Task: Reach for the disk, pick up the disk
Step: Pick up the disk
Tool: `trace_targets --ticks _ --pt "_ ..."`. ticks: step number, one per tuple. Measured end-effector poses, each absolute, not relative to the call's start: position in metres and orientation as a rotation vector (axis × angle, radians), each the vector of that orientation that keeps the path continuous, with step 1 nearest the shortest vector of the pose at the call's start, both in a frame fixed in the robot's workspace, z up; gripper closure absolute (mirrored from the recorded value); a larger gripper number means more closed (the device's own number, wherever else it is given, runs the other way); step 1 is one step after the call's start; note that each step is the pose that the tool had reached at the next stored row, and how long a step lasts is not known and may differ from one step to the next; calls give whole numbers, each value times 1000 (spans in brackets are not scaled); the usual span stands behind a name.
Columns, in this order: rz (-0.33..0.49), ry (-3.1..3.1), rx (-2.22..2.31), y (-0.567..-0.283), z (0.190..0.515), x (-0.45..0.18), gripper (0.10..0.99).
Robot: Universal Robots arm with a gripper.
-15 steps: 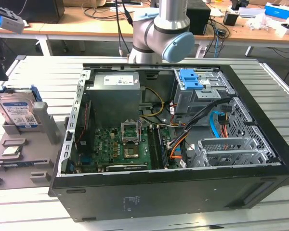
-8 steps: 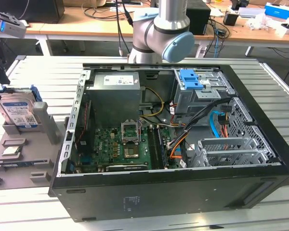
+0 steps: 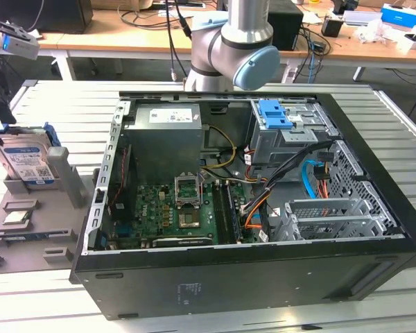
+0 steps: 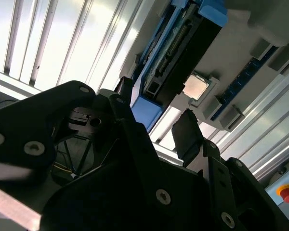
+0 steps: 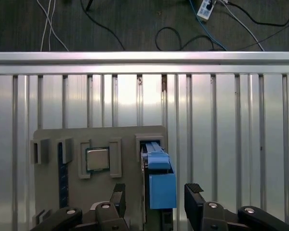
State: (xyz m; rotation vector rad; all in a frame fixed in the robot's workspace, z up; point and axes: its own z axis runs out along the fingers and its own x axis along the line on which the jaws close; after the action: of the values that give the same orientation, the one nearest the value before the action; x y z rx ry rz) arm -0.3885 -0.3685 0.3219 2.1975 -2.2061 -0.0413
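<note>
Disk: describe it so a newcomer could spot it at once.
Start at the open PC case; the grey holder lies at the exterior view's left of it. The disk stands on edge in that holder, below the open gripper. Unlike the flat square chip beside it, it is silver with a white-and-blue label and a blue side bracket.

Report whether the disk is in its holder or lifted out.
In. The disk stands on edge in the grey holder; the open claw straddles it without touching.
</note>
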Motion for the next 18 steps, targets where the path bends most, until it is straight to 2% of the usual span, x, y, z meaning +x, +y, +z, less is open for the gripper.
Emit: trace_targets --ticks 18 --pt "-41 -2196 2207 -369 311 -388 482"
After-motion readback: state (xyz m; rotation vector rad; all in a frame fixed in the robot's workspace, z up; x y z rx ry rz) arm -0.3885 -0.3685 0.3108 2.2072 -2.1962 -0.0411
